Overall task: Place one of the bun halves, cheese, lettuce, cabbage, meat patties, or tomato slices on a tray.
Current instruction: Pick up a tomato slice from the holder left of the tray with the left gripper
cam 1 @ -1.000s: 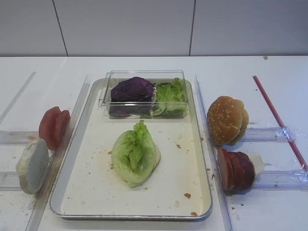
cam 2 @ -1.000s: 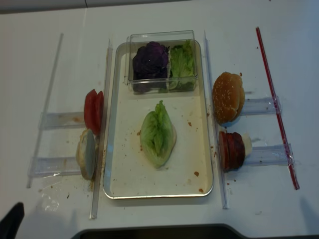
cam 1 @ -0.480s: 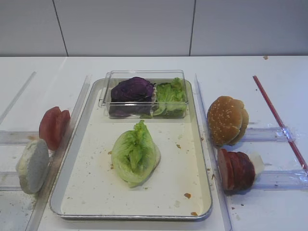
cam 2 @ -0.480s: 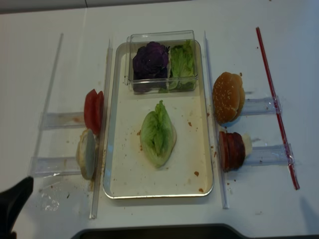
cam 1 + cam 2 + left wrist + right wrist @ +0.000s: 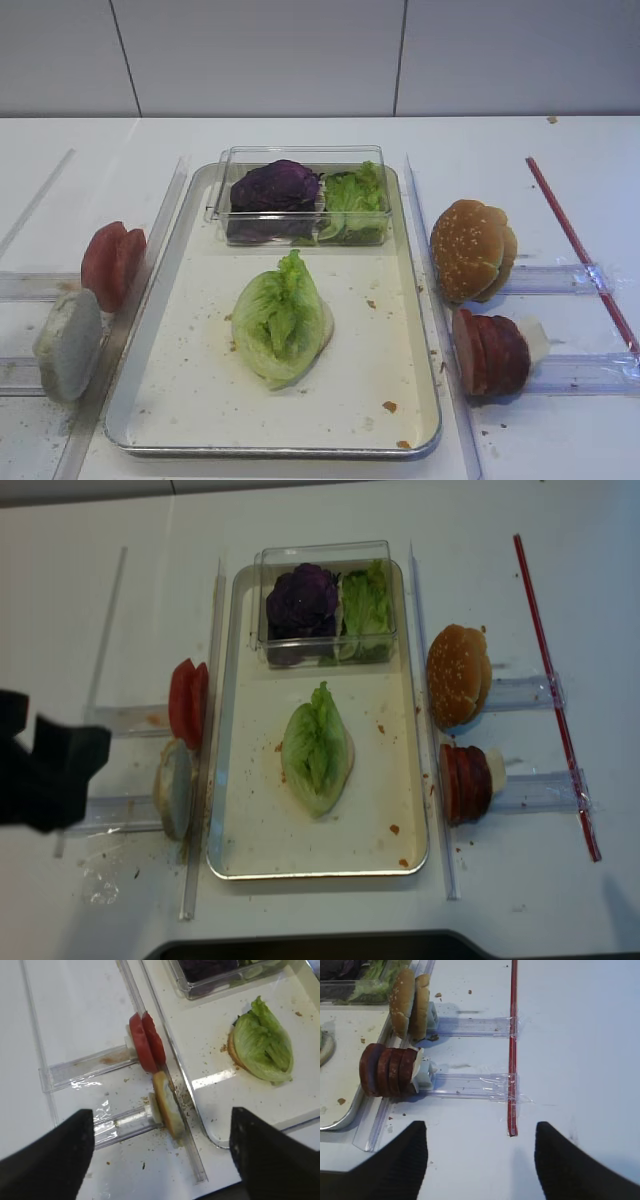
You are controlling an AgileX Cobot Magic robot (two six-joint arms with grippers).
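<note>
A white desk (image 5: 300,135) stretches back to a wall of pale grey panels (image 5: 260,55) divided by thin dark vertical seams, under even, soft light that casts only faint shadows.

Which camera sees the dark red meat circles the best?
The right wrist view: the meat patties sit at the left of it and you can count four discs standing on edge beside the tray. The exterior high view shows them smaller, at the tray's right. The left wrist view misses them.
</note>
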